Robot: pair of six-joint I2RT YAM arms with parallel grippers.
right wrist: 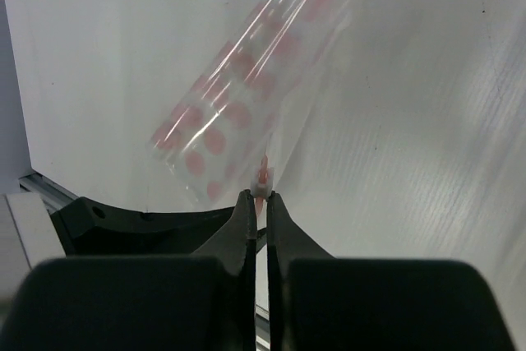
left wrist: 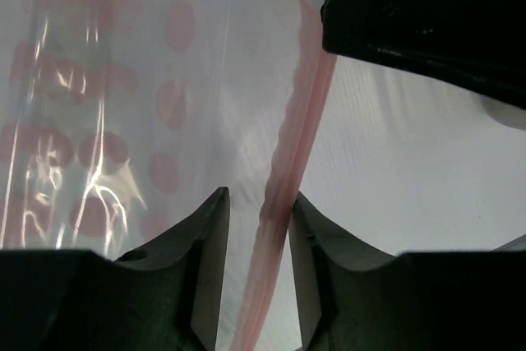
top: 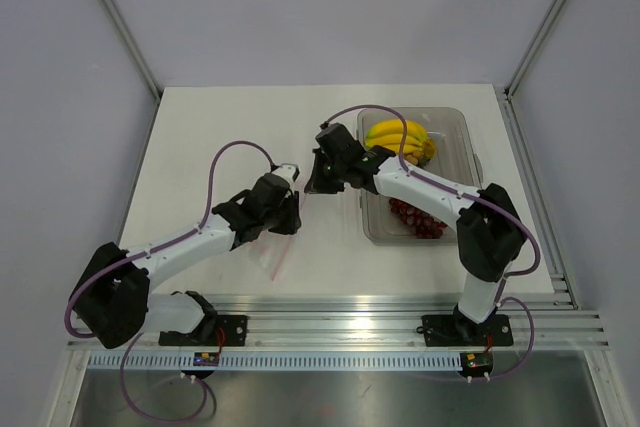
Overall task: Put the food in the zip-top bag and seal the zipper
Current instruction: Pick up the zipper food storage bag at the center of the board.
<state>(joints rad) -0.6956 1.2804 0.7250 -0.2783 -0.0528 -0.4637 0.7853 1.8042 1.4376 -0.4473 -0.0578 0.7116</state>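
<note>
The zip-top bag [top: 272,252], clear with pink-red dots, lies partly lifted at the table's middle. Its zipper [left wrist: 300,121], a pink-red strip, runs between the fingers of my left gripper [left wrist: 259,195]. Those jaws stand narrowly open: the strip touches the right finger, with a gap at the left one. My right gripper [right wrist: 259,195] is shut on the zipper's end at a small white piece [right wrist: 261,186], with the bag [right wrist: 246,96] hanging beyond it. From above, the left gripper [top: 290,212] and right gripper [top: 312,182] are close together. Yellow bananas [top: 400,137] and dark red grapes [top: 415,217] lie to the right.
The bananas and grapes sit in a rigid clear tray [top: 467,159] at the table's right side; the right arm reaches across its middle. Grey walls with metal posts enclose the table. An aluminium rail runs along the near edge.
</note>
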